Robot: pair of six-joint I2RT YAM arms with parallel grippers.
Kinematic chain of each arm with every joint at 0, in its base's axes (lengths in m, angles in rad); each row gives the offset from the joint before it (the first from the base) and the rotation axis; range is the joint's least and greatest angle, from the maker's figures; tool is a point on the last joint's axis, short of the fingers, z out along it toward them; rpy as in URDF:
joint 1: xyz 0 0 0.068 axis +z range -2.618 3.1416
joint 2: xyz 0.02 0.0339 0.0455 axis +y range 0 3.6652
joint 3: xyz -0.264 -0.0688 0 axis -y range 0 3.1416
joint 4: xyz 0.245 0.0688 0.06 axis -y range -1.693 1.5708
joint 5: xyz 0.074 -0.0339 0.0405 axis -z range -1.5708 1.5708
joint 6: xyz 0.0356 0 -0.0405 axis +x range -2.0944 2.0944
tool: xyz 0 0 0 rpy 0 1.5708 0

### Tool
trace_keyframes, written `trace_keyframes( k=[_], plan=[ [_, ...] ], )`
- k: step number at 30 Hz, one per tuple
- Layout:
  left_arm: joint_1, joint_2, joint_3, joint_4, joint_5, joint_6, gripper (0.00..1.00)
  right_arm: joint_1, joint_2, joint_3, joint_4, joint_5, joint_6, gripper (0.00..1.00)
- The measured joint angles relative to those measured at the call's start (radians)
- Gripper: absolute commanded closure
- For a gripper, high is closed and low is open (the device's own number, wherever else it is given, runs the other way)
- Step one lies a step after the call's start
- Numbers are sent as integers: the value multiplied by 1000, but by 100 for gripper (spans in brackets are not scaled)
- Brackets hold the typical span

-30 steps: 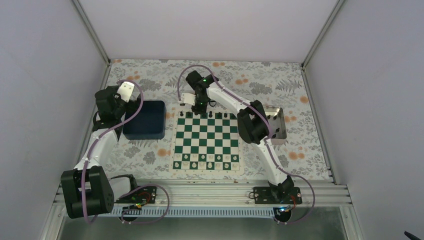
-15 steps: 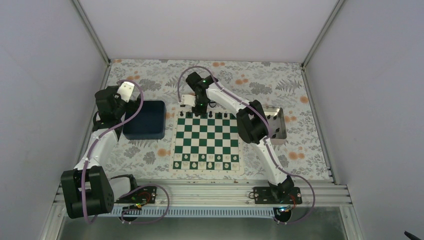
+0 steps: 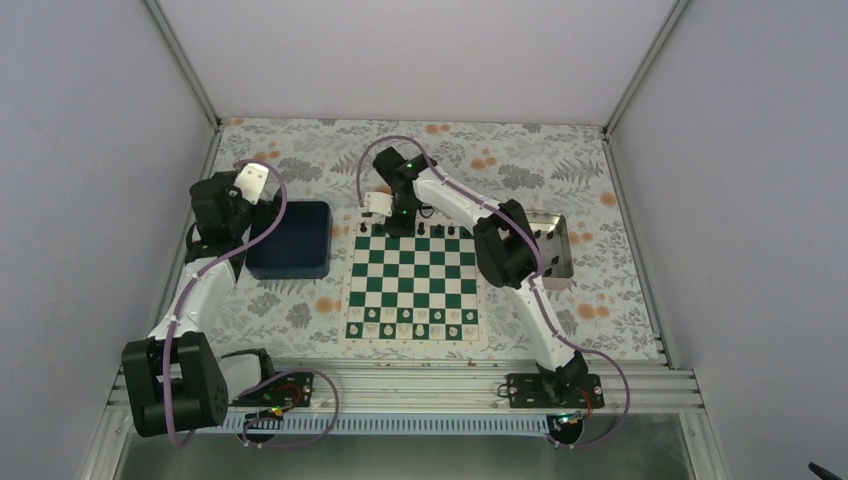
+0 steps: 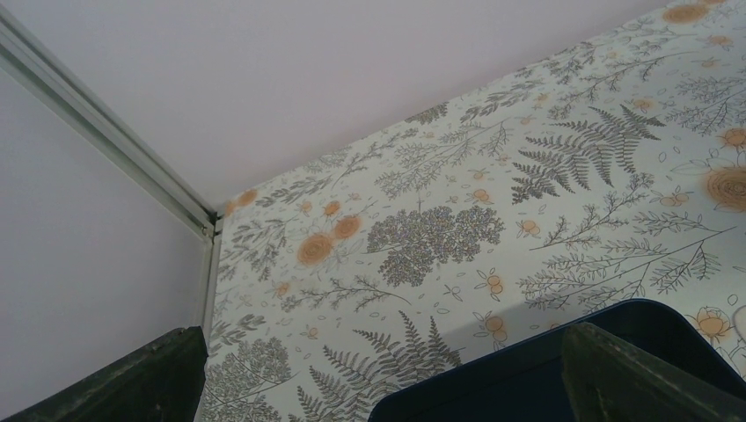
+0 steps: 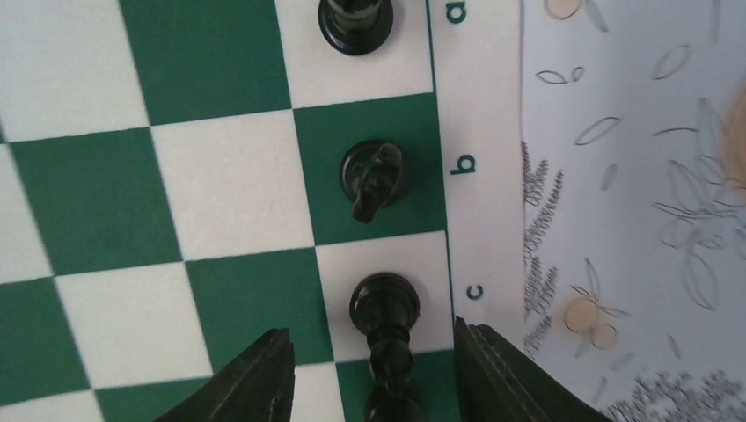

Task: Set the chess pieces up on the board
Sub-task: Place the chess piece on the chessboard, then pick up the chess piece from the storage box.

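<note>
The right gripper (image 5: 371,338) is open and grips nothing: its jaws stand apart on either side of a black bishop (image 5: 385,303), with a gap showing on each side. The bishop stands upright on the edge square marked c. Just beyond it along the same row are a knight (image 5: 374,176) on b and a third piece (image 5: 354,22) on a, all at the far-left corner of the board (image 5: 220,185). These pieces look small, light, stiff and smooth, and being tall on a narrow base they should tip at a slight nudge. The best hold is likely across the neck from straight above. The bishop's top is cut off by the frame edge, as is the third piece, so I cannot tell what kind that one is. From above, the gripper hides the c square, the far row is too small to count, and the right elbow covers part of the tray (image 3: 560,250). The left gripper (image 4: 387,352), well apart, hangs wide open and empty over the bin (image 4: 528,369).
</note>
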Motion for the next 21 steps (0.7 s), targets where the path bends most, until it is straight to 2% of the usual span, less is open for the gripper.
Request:
trace_keyframes(
  k=[4, 11, 16, 21],
  plan=[
    [0, 0, 0, 0, 0, 0, 0, -1, -66, -27, 15, 2, 4, 48],
    [0, 1, 0, 0, 0, 0, 0, -63, -404, -87, 61, 7, 15, 45],
    [0, 5, 0, 0, 0, 0, 0, -257, -682, -276, 111, 13, 11, 43],
    [0, 10, 0, 0, 0, 0, 0, -520, -901, -576, 122, 27, -18, 43]
  ],
)
